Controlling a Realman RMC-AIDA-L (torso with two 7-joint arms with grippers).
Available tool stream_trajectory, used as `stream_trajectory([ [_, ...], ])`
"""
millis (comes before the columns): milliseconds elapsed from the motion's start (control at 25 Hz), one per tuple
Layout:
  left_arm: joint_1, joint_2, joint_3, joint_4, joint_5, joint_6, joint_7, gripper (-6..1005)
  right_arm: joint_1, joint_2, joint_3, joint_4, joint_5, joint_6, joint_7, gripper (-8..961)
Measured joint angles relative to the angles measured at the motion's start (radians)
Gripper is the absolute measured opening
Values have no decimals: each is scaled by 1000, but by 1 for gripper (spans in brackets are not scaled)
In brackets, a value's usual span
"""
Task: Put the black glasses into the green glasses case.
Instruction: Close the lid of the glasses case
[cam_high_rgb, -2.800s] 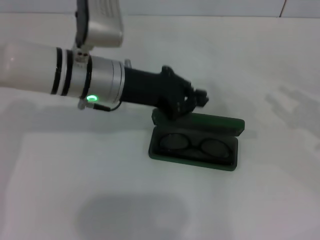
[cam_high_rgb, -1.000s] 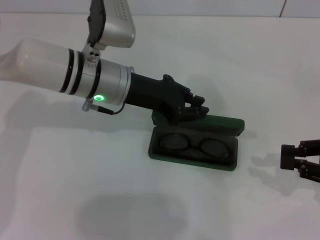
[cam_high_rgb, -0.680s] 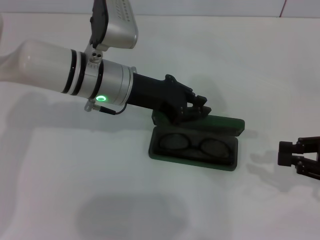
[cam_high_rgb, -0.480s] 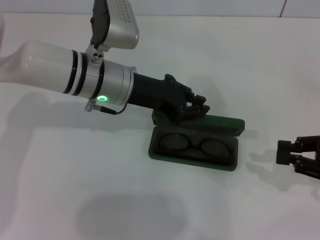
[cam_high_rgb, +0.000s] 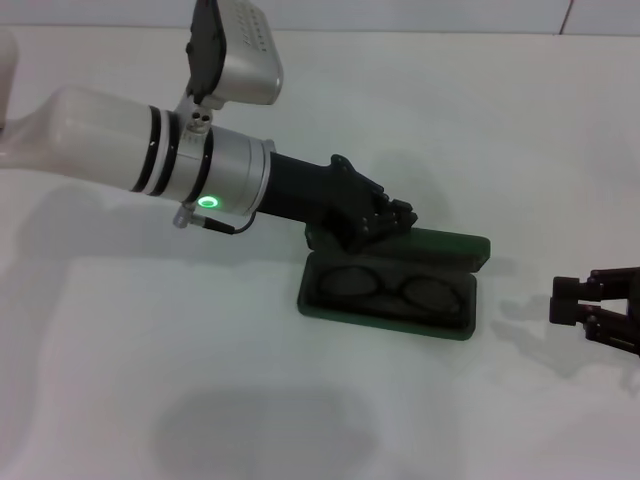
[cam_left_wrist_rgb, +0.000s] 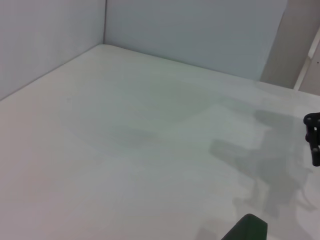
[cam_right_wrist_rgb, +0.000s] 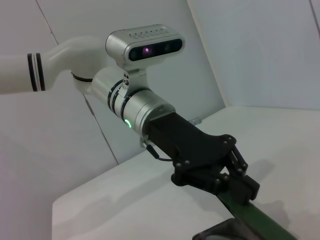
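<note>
- Black glasses (cam_high_rgb: 388, 290) lie in the tray of the open green glasses case (cam_high_rgb: 440, 325), same as before.
- Left gripper (cam_high_rgb: 398, 216), fingers pressed together, stays at the raised lid's rim.
- Right gripper (cam_high_rgb: 585, 311) has crept in from the right edge, partly cut off; jaws nearly closed.

— Position of glasses (cam_high_rgb: 388, 290)?
— Inside open case (cam_high_rgb: 330, 307), on table (cam_high_rgb: 150, 380).
— Grippers?
— Left gripper (cam_high_rgb: 392, 218) at raised lid, behind glasses. Right gripper (cam_high_rgb: 590, 312) well apart, right of case.
</note>
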Motion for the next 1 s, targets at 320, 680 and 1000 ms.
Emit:
stream_trajectory([
  [320, -34, -2, 1, -62, -3, -9, 29, 109, 1, 0, 2, 0, 0, 9, 0, 260],
  [680, -29, -3, 32, -67, -6, 37, 40, 111, 1, 1, 3, 0, -1, 11, 0, 260],
  [1000, -17, -5, 56, -82, 1, 52, 42, 108, 3, 0, 3, -2, -1, 11, 0, 261],
])
